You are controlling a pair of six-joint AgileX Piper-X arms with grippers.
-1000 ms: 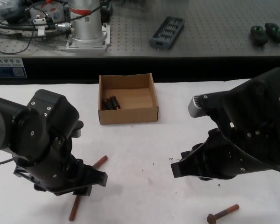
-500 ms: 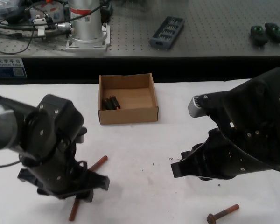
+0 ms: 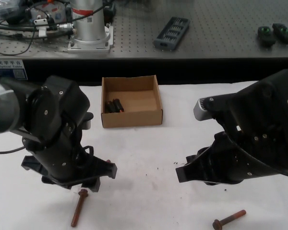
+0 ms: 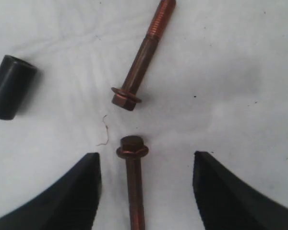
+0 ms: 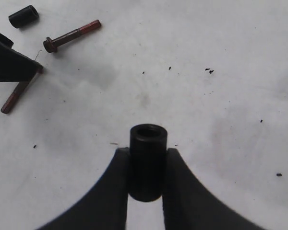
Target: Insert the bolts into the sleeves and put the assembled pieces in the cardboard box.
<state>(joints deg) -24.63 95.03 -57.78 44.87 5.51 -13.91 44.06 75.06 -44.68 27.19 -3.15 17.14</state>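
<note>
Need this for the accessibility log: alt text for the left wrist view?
The left gripper is open over a white cloth, a copper-coloured bolt lying between its fingers, touching neither. A second bolt lies just beyond its head, a black sleeve off to one side.

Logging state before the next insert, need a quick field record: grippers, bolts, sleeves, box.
left gripper: open, straddling a bolt without touching it
right gripper: shut on a black sleeve
second bolt: head to head with the first, small gap between
third bolt: lying near the right arm
loose sleeve: lying beside the second bolt
cardboard box: dark pieces inside, at one wall
</note>
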